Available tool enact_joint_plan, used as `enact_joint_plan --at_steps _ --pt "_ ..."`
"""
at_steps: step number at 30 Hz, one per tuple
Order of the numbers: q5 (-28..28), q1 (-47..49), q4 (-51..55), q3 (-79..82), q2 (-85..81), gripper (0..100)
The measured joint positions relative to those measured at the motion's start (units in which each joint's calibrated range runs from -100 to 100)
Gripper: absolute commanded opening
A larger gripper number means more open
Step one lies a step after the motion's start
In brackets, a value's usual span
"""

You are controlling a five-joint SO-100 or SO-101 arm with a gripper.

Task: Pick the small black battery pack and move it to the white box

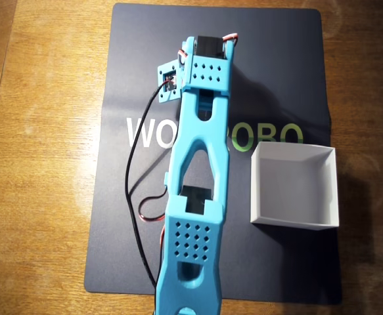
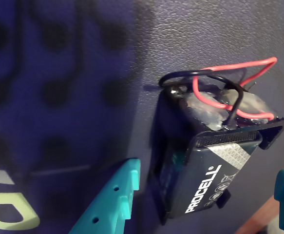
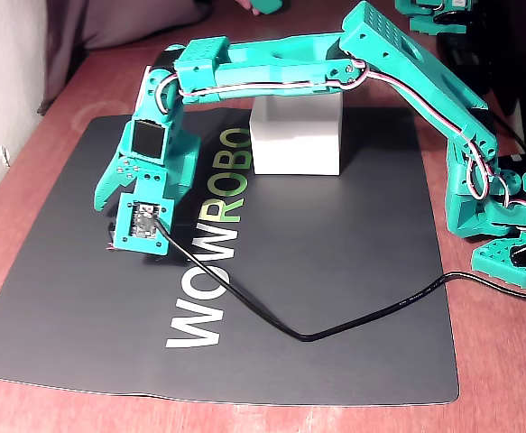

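One teal arm (image 1: 198,184) is reaching across a dark mat (image 1: 112,249) that is lying on a wooden table (image 1: 40,197), and its gripper (image 2: 207,195) is hanging low over the mat's far part in the overhead view, toward the mat's left edge in the fixed view. In the wrist view the two teal fingertips (image 2: 117,195) are standing spread apart, one on each side of the small black battery pack (image 2: 205,161), with a gap showing between each tip and the pack, so the pincer is sitting open and gripping nothing. The pack is lying on the mat between those tips, its PROCELL lettering facing up and its thin red and black wires (image 2: 229,73) looping above its upper end. In the overhead view the pack and those wires are hidden under the arm. The white box (image 1: 295,187) is sitting open-topped on the mat near its right edge in the overhead view, well apart from the pack, just beside the green letters printed on the mat. A black cable (image 3: 335,329) is trailing from the wrist camera across the mat in the fixed view.
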State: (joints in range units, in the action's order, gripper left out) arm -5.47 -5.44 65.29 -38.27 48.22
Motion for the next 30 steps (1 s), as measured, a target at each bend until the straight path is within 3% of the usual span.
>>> enact_joint_plan --at_steps 6,11,22,30 --pt "-0.2 0.0 1.6 -0.1 0.0 30" --pt "-1.4 0.0 2.6 -0.7 0.3 17" --pt "-4.4 -0.2 5.9 -0.5 0.3 17" --pt "-4.8 -0.5 11.3 -0.4 0.3 33"
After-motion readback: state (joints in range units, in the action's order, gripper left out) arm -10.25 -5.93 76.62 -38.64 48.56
